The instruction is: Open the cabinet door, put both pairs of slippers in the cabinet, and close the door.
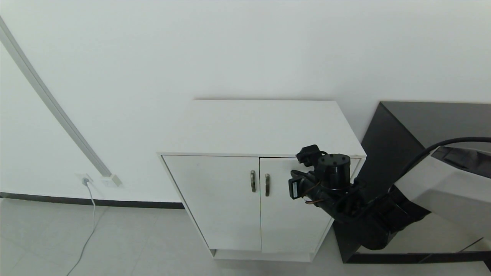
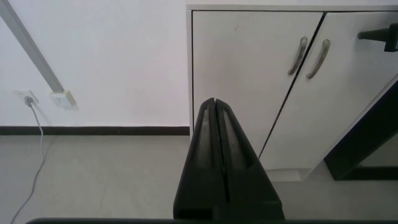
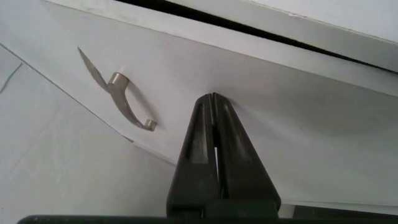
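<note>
The right cabinet door [image 3: 298, 118] was right at the tips of the right gripper [image 3: 214, 96], whose jaws were pressed together with nothing between them, apparently touching the panel just under its top edge. A dark gap ran along that edge, so the door looked a shade ajar. The curved metal handle [image 3: 124, 102] sat near the jaws, on their left going by the head view, and not hooked. My guess was that the fingers were set there to work at the panel itself, not the handle.

The left gripper [image 2: 214, 101] was also closed flat on nothing, with both doors well ahead of its tips. The left door [image 2: 249, 68] looked shut, its handle [image 2: 298, 56] untouched. That arm seemed parked clear of the swing. No lettering was legible on the cabinet [image 1: 264, 126].
</note>
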Motion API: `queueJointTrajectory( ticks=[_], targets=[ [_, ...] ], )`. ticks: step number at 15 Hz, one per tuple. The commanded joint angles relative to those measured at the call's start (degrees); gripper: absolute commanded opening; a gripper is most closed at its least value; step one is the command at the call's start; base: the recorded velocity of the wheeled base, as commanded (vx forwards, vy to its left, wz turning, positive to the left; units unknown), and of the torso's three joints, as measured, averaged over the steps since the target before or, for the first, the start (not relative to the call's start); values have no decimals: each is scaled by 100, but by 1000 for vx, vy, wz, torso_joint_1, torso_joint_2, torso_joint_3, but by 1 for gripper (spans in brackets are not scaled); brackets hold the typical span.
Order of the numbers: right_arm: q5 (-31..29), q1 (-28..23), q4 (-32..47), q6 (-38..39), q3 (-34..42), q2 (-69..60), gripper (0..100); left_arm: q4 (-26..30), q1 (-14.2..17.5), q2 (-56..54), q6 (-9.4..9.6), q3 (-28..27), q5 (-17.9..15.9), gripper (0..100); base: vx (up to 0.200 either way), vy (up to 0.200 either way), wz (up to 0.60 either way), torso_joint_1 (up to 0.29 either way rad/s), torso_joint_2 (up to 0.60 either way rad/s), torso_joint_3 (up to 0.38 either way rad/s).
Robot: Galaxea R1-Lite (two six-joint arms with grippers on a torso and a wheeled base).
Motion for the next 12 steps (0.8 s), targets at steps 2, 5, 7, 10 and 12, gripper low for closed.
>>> queueJointTrajectory(
  ticks=[2,5,7,10,12],
  targets=[
    [-3,-137,4,17,-135,121,0,0,4,7,-3,0,-2,0,0,0,0,0,0,0],
    [6,-207,4,17,-188,121,0,0,4,7,-3,0,-2,0,0,0,0,0,0,0],
    [6,-216,4,17,-188,121,0,0,4,7,6,0,-2,0,0,0,0,0,0,0],
    [6,-207,4,17,-153,85,0,0,-5,7,6,0,-2,0,0,0,0,0,0,0],
    [6,-190,13,17,-12,-161,0,0,4,7,6,0,-2,0,0,0,0,0,0,0]
  ],
)
